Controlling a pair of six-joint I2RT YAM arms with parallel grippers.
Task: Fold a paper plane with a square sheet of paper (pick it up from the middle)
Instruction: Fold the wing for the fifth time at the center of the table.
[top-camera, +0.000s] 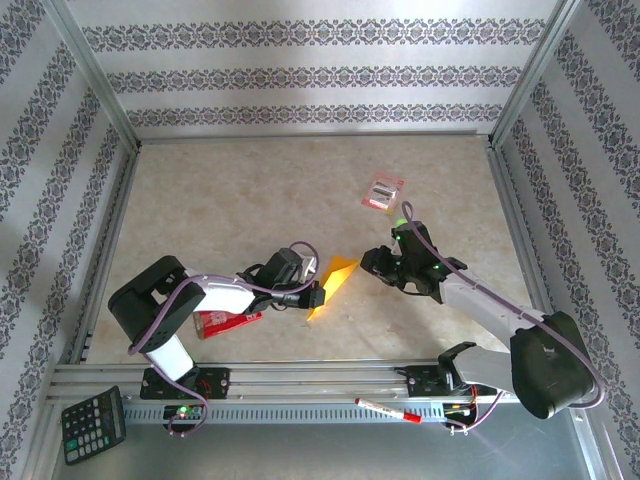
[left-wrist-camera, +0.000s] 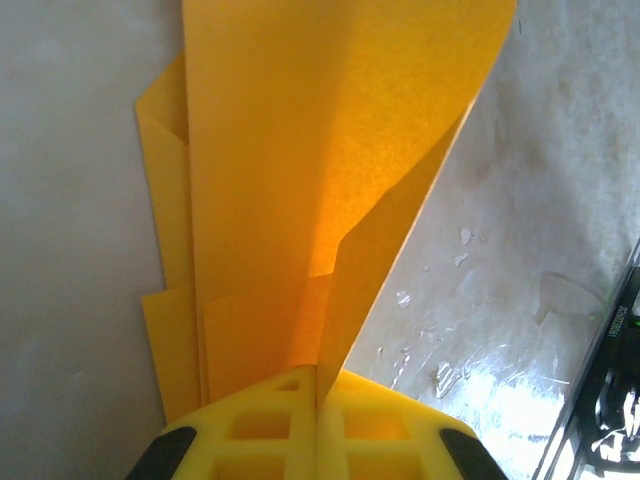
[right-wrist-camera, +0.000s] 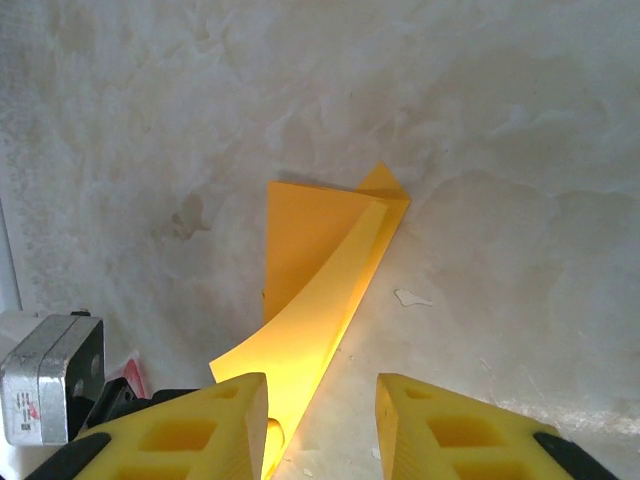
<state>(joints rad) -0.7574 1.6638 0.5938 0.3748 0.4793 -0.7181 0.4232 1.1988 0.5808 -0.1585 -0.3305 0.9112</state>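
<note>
The left pincer (left-wrist-camera: 320, 392) pinches the near end of the folded paper (left-wrist-camera: 300, 150). The right pincer (right-wrist-camera: 322, 388) stands spread just right of it, over the table (right-wrist-camera: 500, 150).

Orange-yellow paper plane (top-camera: 335, 283), beige marbled table (top-camera: 250, 200).
The paper plane was plain orange-yellow and glowed paler where light came through its folds. The table was beige with faint cloudy marbling. The walls (top-camera: 300, 75) were white with grey damask bands. The left gripper (left-wrist-camera: 318, 395) and right gripper (right-wrist-camera: 322, 400) had yellow fingers edged in black. One packet (top-camera: 235, 321) was red, the small packet (top-camera: 383, 191) pink and white, the calculator (top-camera: 92, 425) black, and the marker (top-camera: 388, 409) red.
</note>
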